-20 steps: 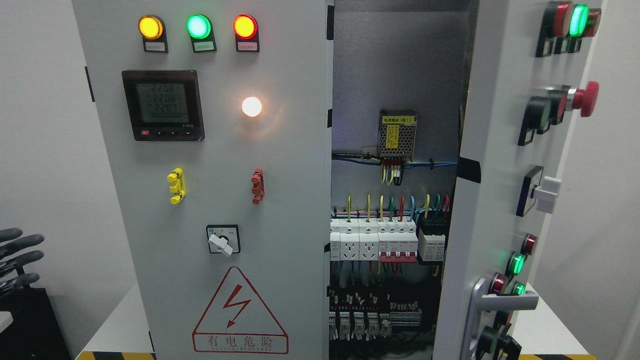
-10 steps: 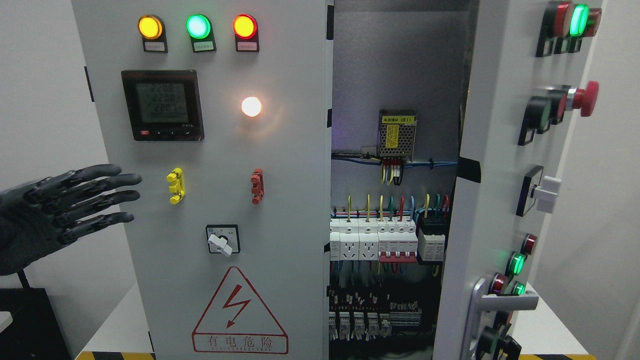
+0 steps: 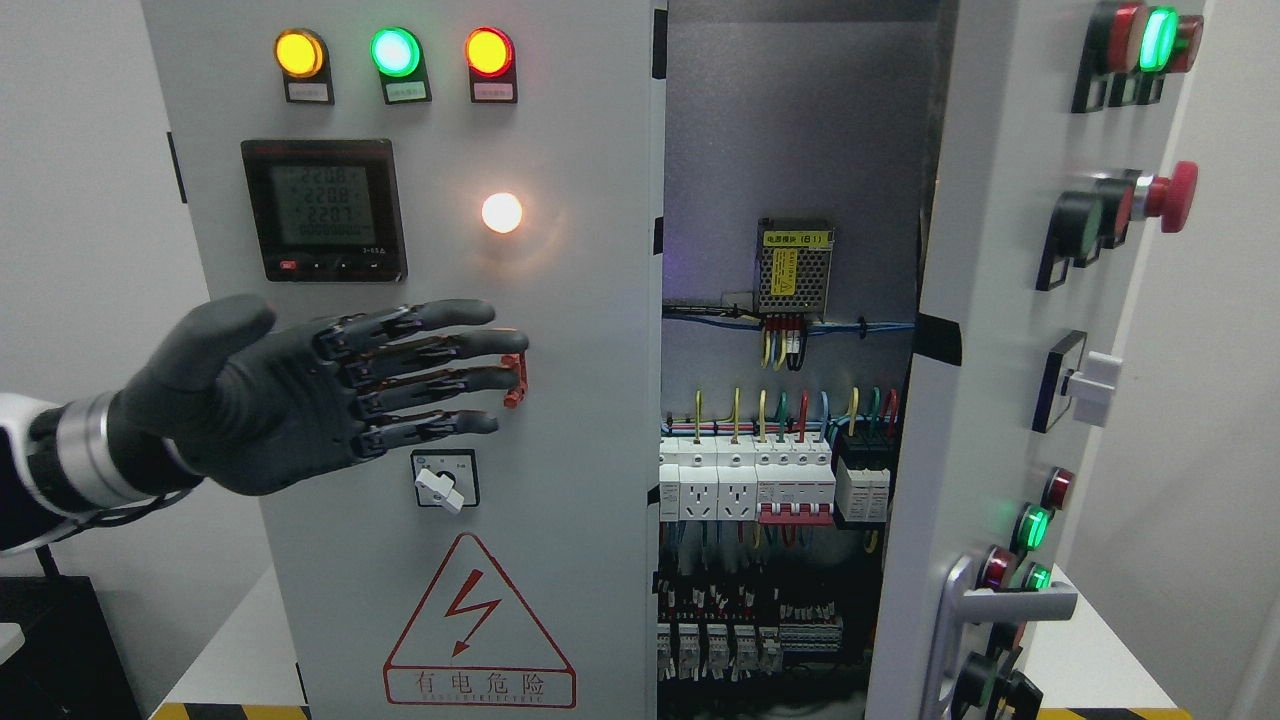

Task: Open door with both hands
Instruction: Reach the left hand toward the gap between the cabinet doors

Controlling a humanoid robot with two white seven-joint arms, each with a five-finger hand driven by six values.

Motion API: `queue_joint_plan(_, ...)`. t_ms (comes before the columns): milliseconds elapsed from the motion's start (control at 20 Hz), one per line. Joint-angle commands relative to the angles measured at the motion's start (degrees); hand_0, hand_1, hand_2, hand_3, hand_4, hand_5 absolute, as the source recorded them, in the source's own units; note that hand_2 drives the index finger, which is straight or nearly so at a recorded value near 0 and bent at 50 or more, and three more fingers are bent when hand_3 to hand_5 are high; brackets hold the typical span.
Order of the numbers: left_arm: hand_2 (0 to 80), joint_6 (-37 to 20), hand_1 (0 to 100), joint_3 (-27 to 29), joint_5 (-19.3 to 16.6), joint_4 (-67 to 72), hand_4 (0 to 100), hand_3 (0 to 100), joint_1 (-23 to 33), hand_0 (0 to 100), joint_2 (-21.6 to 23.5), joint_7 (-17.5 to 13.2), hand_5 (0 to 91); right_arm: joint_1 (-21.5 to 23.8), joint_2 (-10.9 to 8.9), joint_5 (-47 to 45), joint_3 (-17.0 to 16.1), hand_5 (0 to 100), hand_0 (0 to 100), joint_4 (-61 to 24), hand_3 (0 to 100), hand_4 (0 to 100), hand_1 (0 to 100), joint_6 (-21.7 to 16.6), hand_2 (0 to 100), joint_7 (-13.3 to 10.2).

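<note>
So, quick rundown:

Left hand [image 3: 310,390]: dark, jointed, palm forward, fingers [image 3: 440,375] stretched flat and loose, gripping nothing; fingertips over the red clip [image 3: 515,372] on the left door [image 3: 580,300]. Touching the panel or hovering just off it? Can't tell.

Right hand: nowhere in shot.

Left door: shut, flat to the camera, free edge running down the middle beside the open bay.

Right door [image 3: 985,330]: already swung well out, seen nearly edge-on at the right, lever handle [image 3: 1010,605] low down.

How it'll probably handle: painted sheet steel, stiff, smooth, a bit slippery for rubbery fingers; loaded with lamps, a meter [image 3: 325,210] and a knob [image 3: 445,482], so likely heavier than it looks. Won't flex, just pivots on its hinges.

Where to grab: the bare free edge by the gap, fingers hooked round it, looks safest. Not the clip or knob; those look like small plastic bits.

Inside: grey back plate, white breakers [image 3: 745,480], coloured wires.
</note>
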Motion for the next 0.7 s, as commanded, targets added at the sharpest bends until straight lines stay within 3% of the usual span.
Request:
queue_joint_plan(0, 0.0, 0.01, 39, -11.26, 1.09, 0.16, 0, 0, -4.29, 12, -21.02, 6.58, 0.0, 0.00, 0.00, 0.00, -0.03, 0, 12, 0.00, 0, 0, 39, 0.02, 0, -0.01)
queue_joint_plan(100, 0.0, 0.10, 39, -11.17, 1.44, 0.25, 0, 0, -4.99, 12, -24.37, 10.54, 0.0, 0.00, 0.00, 0.00, -0.03, 0, 12, 0.00, 0, 0, 39, 0.02, 0, -0.01)
queue_joint_plan(250, 0.0, 0.27, 39, -9.77, 5.21, 1.47, 0, 0, -7.45, 12, -27.88, 15.56, 0.0, 0.00, 0.00, 0.00, 0.06, 0, 12, 0.00, 0, 0, 39, 0.02, 0, -0.01)
queue_joint_plan(651, 0.0, 0.54, 39, -8.18, 5.40, 2.62, 0, 0, -7.90, 12, -32.73, 16.28, 0.0, 0.00, 0.00, 0.00, -0.03, 0, 12, 0.00, 0, 0, 39, 0.02, 0, -0.01)
